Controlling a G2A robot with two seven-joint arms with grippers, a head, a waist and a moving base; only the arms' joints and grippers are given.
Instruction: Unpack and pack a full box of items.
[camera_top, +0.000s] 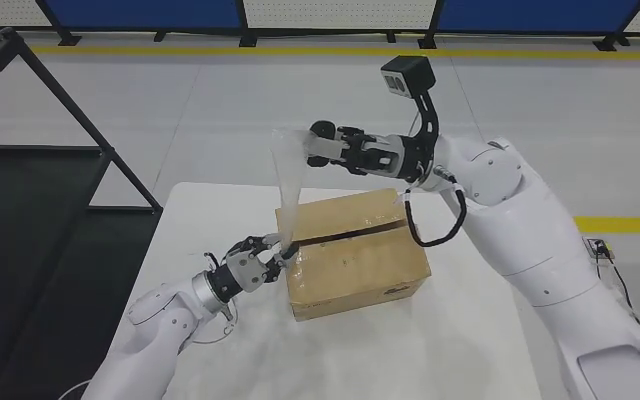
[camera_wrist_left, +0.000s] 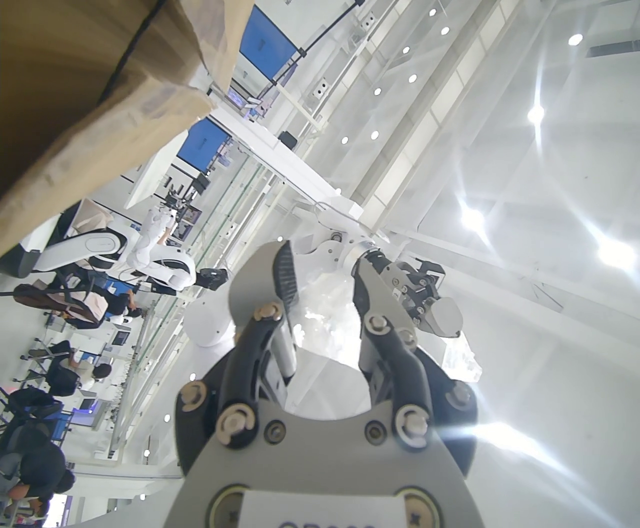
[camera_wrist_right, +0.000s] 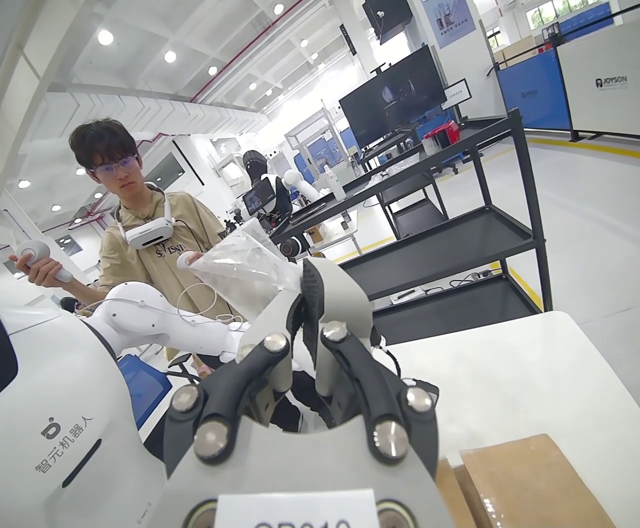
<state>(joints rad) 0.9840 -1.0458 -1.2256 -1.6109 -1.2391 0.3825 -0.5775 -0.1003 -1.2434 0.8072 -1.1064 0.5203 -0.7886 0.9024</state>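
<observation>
Bright, even overhead light fills the hall. In the left wrist view the ceiling lamps (camera_wrist_left: 535, 114) flare into long starburst streaks of glare, while the cardboard box (camera_wrist_left: 75, 100) face sits in shade. The right wrist view's wide lens bows the black rack (camera_wrist_right: 520, 210). The worktop (camera_top: 190, 230) is evenly lit.

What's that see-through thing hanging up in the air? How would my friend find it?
Start at the white table and find the brown cardboard box sitting on it. At one corner of the box, a clear plastic bag rises up to the right end effector, which pinches its top. It is the only see-through, crinkly thing there; the box is brown and solid.
</observation>
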